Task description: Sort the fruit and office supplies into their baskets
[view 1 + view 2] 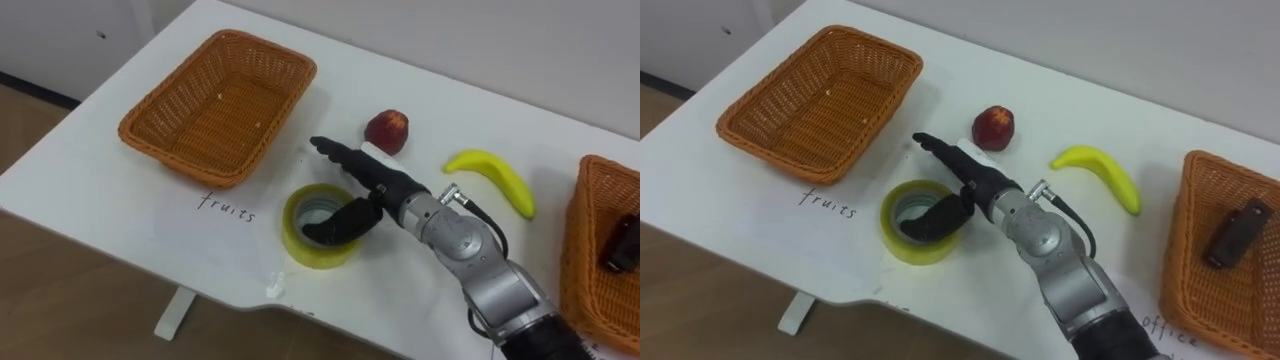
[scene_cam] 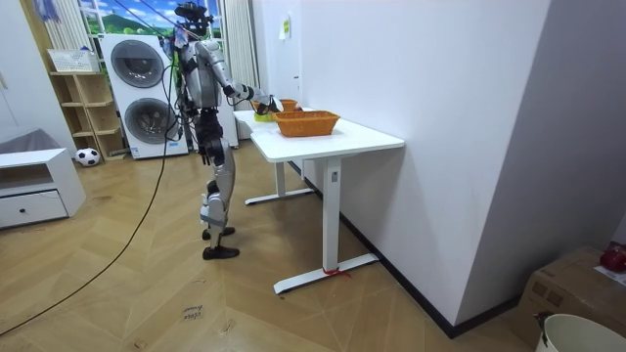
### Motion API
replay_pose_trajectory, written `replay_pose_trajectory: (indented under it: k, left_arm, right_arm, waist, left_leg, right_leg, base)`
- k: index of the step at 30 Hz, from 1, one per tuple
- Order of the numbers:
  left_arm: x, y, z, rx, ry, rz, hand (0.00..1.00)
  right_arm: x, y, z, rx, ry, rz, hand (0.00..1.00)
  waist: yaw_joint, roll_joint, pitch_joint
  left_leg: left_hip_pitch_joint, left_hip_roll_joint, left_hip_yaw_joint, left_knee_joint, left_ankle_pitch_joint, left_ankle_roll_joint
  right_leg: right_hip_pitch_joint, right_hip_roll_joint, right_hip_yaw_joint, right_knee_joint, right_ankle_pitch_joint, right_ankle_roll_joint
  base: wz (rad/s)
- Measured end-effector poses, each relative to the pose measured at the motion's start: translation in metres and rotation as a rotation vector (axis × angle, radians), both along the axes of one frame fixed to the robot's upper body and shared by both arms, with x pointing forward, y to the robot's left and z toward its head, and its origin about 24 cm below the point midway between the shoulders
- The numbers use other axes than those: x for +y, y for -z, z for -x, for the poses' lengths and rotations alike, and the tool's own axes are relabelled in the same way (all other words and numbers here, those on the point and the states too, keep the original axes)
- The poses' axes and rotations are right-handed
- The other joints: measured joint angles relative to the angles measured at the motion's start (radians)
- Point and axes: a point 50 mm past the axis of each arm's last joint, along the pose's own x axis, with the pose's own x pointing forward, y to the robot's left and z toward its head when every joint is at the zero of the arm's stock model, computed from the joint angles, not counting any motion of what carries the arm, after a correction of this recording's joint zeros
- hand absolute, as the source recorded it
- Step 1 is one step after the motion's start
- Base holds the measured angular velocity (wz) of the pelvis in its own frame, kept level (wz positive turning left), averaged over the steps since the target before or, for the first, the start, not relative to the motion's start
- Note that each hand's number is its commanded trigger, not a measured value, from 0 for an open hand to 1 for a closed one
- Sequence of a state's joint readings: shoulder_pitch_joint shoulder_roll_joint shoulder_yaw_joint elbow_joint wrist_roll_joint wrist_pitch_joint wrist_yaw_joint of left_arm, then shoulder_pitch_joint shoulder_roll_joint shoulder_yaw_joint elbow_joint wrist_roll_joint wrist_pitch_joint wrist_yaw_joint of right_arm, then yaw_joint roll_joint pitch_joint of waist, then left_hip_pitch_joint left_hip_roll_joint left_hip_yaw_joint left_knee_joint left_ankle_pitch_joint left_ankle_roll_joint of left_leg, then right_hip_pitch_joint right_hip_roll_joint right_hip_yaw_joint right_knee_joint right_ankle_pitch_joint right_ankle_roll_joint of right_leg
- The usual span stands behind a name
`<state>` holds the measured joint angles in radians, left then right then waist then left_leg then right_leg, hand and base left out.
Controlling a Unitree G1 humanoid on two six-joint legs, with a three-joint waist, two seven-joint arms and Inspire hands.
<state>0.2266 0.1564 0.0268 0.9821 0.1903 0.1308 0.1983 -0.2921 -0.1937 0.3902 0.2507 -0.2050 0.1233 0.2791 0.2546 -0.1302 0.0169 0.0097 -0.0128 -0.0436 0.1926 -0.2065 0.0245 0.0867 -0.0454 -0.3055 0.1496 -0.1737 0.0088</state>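
Well, the robot stands on a wood floor (image 2: 147, 284) beside a white table (image 1: 120, 190), with two washing machines (image 2: 137, 64) behind it. On the table sit a woven basket (image 1: 150, 130) on the left, with the word "fruits" (image 1: 226, 205) written by it, and a second basket (image 1: 590, 290) on the right with a dark thing (image 1: 1237, 232) inside. Between them lie a yellow banana (image 1: 495, 178), a yellow tape roll (image 1: 300, 245) and a red apple (image 1: 386, 130). The right hand (image 1: 375, 180) hovers over the roll. Its fingers are straight and point to the left of the apple, and its thumb bends down into the roll's hole.
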Motion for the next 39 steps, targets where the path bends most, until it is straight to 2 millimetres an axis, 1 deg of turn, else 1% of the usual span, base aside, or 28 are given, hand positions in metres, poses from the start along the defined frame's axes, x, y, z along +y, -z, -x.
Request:
replay_pose_trajectory:
  k: [5,12,13,14,15,27,39]
  left_arm:
    - [0.000,0.000,0.001,0.011,-0.002,0.017,0.00]
    - [0.007,-0.001,0.005,0.047,-0.008,0.005,0.00]
    - [0.008,-0.001,0.005,0.050,-0.009,0.005,0.00]
    - [0.008,-0.001,0.005,0.053,-0.010,0.004,0.00]
    - [0.008,-0.001,0.005,0.056,-0.011,0.004,0.00]
    - [0.009,-0.002,-0.003,0.039,-0.013,-0.026,0.00]
    - [0.011,-0.004,-0.006,0.021,-0.018,-0.060,0.00]
  right_arm:
    - [0.000,0.000,0.000,0.007,-0.015,0.009,0.00]
    - [-0.001,0.004,0.001,0.037,-0.026,0.019,0.00]
    - [-0.001,0.004,0.001,0.038,-0.025,0.019,0.21]
    - [-0.002,0.004,0.001,0.043,-0.021,0.021,0.90]
    - [-0.002,0.004,0.001,0.045,-0.020,0.023,1.00]
    - [-0.008,-0.004,-0.009,-0.024,-0.005,0.118,1.00]
    - [-0.010,0.000,-0.010,-0.006,0.014,0.112,1.00]
  waist:
    - [0.000,-0.001,-0.0008]
    - [0.001,-0.002,-0.0017]
    - [0.001,-0.002,-0.0017]
    - [0.001,-0.002,-0.0018]
    - [0.001,-0.003,-0.0019]
    - [0.001,-0.001,-0.0027]
    - [0.001,-0.001,-0.0031]
  left_leg:
    - [0.002,-0.002,0.000,0.005,0.000,0.000]
    - [0.002,-0.002,-0.002,0.006,0.000,0.000]
    - [0.002,-0.002,-0.002,0.006,0.000,0.000]
    - [0.002,-0.002,-0.003,0.006,0.000,0.000]
    - [0.002,-0.002,-0.003,0.007,0.000,0.000]
    - [0.004,-0.002,-0.014,0.006,0.000,0.000]
    - [0.017,-0.002,-0.012,0.002,0.000,0.000]
  right_leg:
    - [0.001,-0.003,-0.001,0.000,0.000,0.000]
    - [0.008,-0.002,-0.006,0.001,0.000,0.000]
    - [0.008,-0.002,-0.007,0.000,0.000,0.000]
    - [0.009,-0.002,-0.008,0.001,0.000,0.000]
    - [0.009,-0.002,-0.009,0.000,0.000,0.000]
    - [0.011,-0.001,-0.008,0.000,0.000,0.000]
    - [0.013,-0.001,0.003,0.000,0.000,0.000]
  base:
    - [0.00]
    - [0.00]
    - [0.00]
    - [0.00]
    - [0.00]
    - [0.01]
    - [0.00]
